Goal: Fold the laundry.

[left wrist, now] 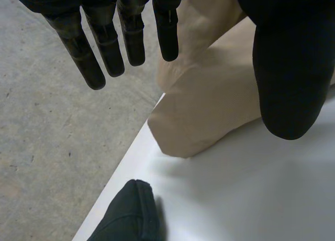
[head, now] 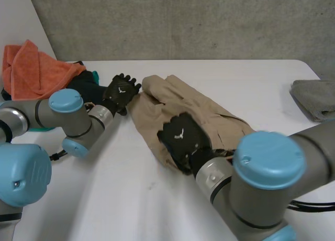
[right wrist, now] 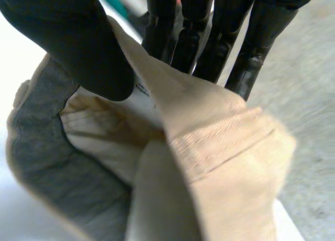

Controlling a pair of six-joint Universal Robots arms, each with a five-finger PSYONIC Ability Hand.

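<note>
A tan garment (head: 183, 107) lies crumpled across the middle of the white table (head: 115, 188). My right hand (head: 180, 138) is at its near edge. In the right wrist view the thumb (right wrist: 73, 36) and fingers (right wrist: 209, 36) pinch a lifted fold of the tan garment (right wrist: 225, 146) by the waistband, whose grey lining and a label show. My left hand (head: 120, 91) is at the garment's far left end. Its fingers (left wrist: 110, 47) are straight and spread above the tan garment's corner (left wrist: 220, 99), holding nothing.
An orange towel (head: 31, 68) lies heaped at the back left over dark and teal cloth (head: 86, 83); a piece of the dark cloth (left wrist: 131, 215) shows below my left hand. A folded grey cloth (head: 314, 97) rests at the right edge. A concrete wall runs behind the table.
</note>
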